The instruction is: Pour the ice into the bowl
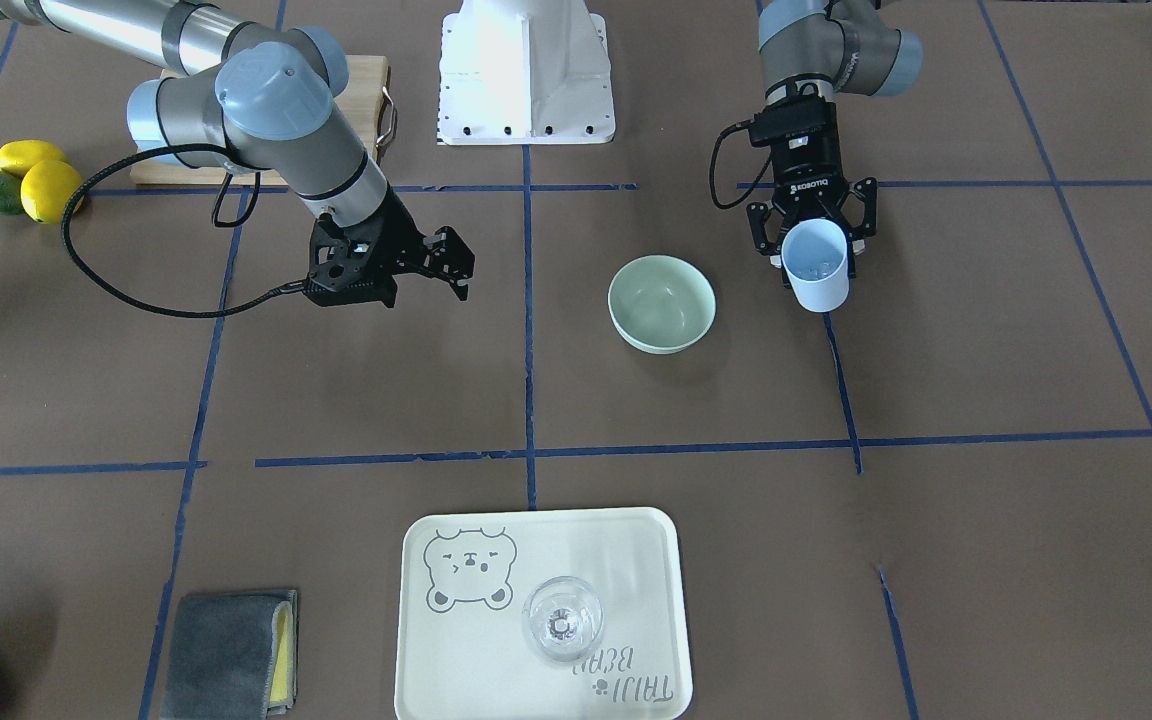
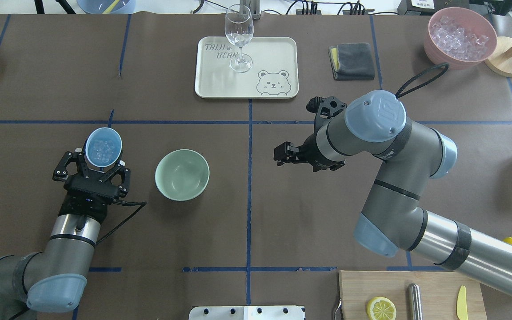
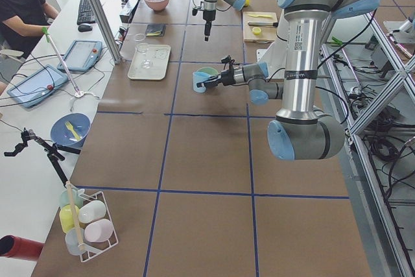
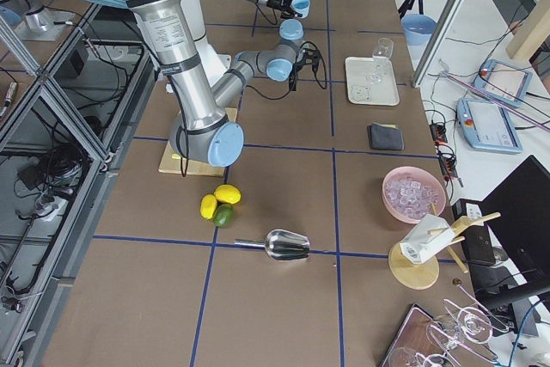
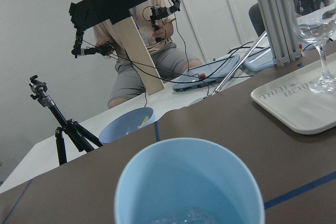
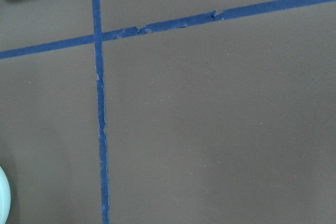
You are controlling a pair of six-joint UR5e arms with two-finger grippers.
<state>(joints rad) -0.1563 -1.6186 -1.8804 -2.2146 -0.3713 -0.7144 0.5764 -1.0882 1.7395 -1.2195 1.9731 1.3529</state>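
Note:
My left gripper [image 2: 100, 163] is shut on the light blue cup [image 2: 103, 148], which it holds upright by its side. Small clear ice cubes [image 2: 102, 150] lie in the bottom of the cup and also show in the left wrist view [image 5: 191, 216]. The pale mint-green bowl [image 2: 182, 174] stands empty on the table just to the right of the cup, apart from it. In the front view the cup [image 1: 816, 265] is to the right of the bowl [image 1: 662, 303]. My right gripper [image 2: 302, 131] is open and empty, hovering right of the bowl.
A cream tray [image 2: 278, 53] with a wine glass [image 2: 238, 38] is at the far middle. A grey cloth [image 2: 351, 61] and a pink container of ice [image 2: 460, 38] are at the far right. A cutting board [image 2: 434, 293] is near right.

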